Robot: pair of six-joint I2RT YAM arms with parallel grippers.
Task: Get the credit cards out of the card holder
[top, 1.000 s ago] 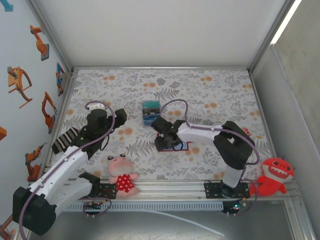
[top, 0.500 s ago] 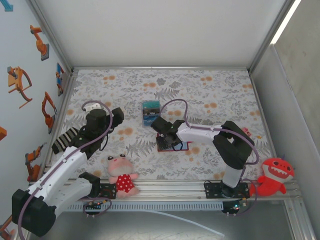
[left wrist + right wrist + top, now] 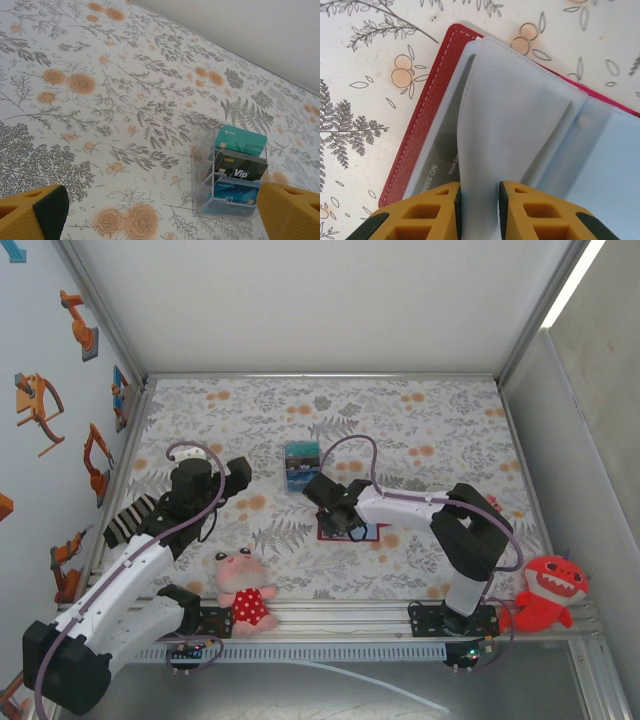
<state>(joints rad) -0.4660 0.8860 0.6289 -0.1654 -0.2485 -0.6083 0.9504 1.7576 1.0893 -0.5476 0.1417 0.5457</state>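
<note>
Bench [image 3: 420, 420] has a white cloth with grey ferns and orange flowers. Plain white walls at 12 and 3 o'clock. The 9 o'clock wall carries orange robot-arm stickers [image 3: 38, 400]. A metal rail runs along the 6 o'clock edge.

Clear rack [image 3: 301, 466] stands just past bench centre toward 12, with credit cards [image 3: 240, 141] upright in it: teal at the back, black in the middle, blue in front. Pink toy in a red dress [image 3: 243, 592] sits at 7 o'clock by the rail. Red plush [image 3: 545, 592] sits off the 4 o'clock corner. A black-and-white striped thing [image 3: 130, 518] lies at 9 o'clock, partly under my left arm.

Card holder [image 3: 352, 531] lies open at bench centre, at 5 o'clock from the rack and apart from it. My right hand [image 3: 345, 522] sits on top and covers most of it. On the wrist camera my right hand [image 3: 479, 192] pinches one frosted pocket leaf [image 3: 515, 115], lifted off the red cover [image 3: 417, 135]. A card with printed digits [image 3: 436, 170] shows through the pocket at 8 o'clock.

My left hand [image 3: 238, 472] is spread wide, holding nothing, at 9 o'clock from the rack and well apart from it. Nothing lies between them.
</note>
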